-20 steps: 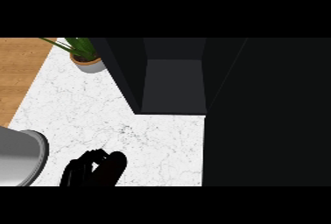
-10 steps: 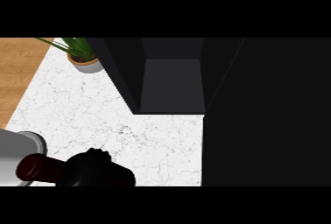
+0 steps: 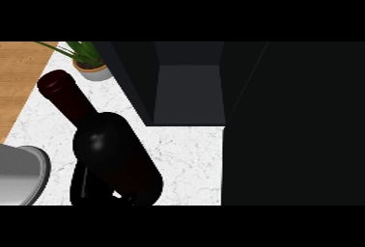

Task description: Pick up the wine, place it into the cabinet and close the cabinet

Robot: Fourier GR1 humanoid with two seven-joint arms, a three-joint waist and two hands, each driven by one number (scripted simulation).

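The wine bottle (image 3: 107, 144) is dark with a dark red capped neck (image 3: 57, 84). It is lifted above the white marble counter (image 3: 185, 159) and leans with its neck up and to the left. My left hand (image 3: 92, 190) shows at the lower edge, shut on the bottle's base, and is mostly hidden by it. The dark cabinet (image 3: 189, 91) stands open to the bottle's upper right, its grey inner compartment bare. A round grey object (image 3: 18, 173) lies at the left edge. The right hand does not show.
A small potted plant (image 3: 89, 65) stands at the back left of the counter, near the bottle's neck. A wooden surface (image 3: 18, 82) borders the counter on the left. A large dark panel (image 3: 299, 125) fills the right side.
The bottle lay low at the lower left, neck pointing left, half a second ago. Now it is raised, with its neck tilted up towards the plant. The grey object has stayed put.
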